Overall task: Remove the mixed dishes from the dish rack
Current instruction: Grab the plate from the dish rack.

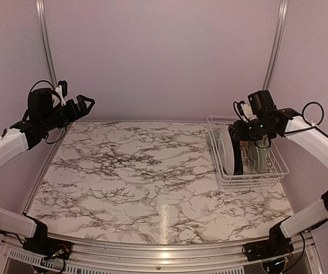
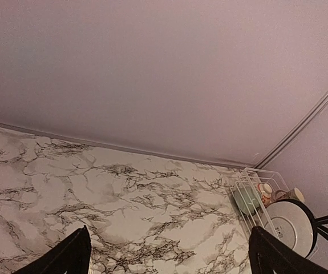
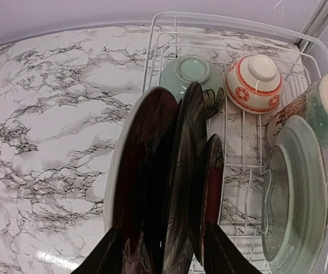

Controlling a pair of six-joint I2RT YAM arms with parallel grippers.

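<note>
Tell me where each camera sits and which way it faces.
Top external: above and behind the bases, looking down over the table to the back wall; both arms show.
Left wrist: on the raised left arm, facing across to the dish rack; fingertips of the left tool frame the bottom.
Right wrist: looking down into the rack; the right tool straddles standing plates.
All three share the rack.

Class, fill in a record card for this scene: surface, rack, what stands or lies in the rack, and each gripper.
Surface: white marble-patterned table
Rack: white wire dish rack at the table's right side
Upright in rack: dark round plates, one dark red; pale green round plate
Also in rack: pale green bowl; orange-red-and-white patterned bowl, upside down; cream mug with greenish base, tilted
Left gripper: open, raised, holding nothing
Right gripper: astride the dark plates; grip unclear
</note>
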